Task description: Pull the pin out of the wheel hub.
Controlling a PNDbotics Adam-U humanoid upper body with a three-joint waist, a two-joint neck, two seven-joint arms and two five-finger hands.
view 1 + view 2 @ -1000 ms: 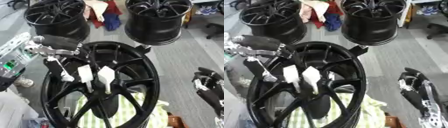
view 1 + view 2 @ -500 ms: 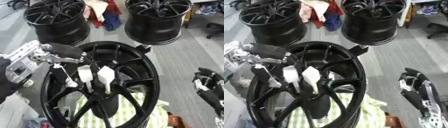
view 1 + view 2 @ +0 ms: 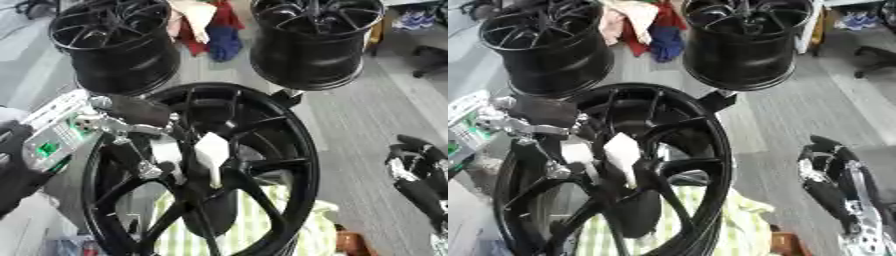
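Observation:
A large black wheel hub (image 3: 262, 165) lies in front of me, spokes up. Two white pins stand among its spokes near the centre: one (image 3: 211, 150) in plain sight, the other (image 3: 167, 154) just left of it. My left hand (image 3: 133, 111) comes in over the hub's left rim, open, its fingers (image 3: 138, 159) pointing down right beside the left pin. Whether they touch it is hidden by the spokes. My right hand (image 3: 830, 172) rests open at the lower right, off the hub.
Two more black wheels (image 3: 114, 45) (image 3: 315, 40) stand behind the hub, with a heap of clothes (image 3: 208, 25) between them. A green-striped cloth (image 3: 254, 225) lies under the hub. The white and green device (image 3: 52, 136) at the left is part of my left arm.
My left forearm has dropped lower at the left, and the hand has shifted slightly right and down over the rim. The left white pin has tilted and shifted slightly; the right one stands where it was. The right hand has not moved.

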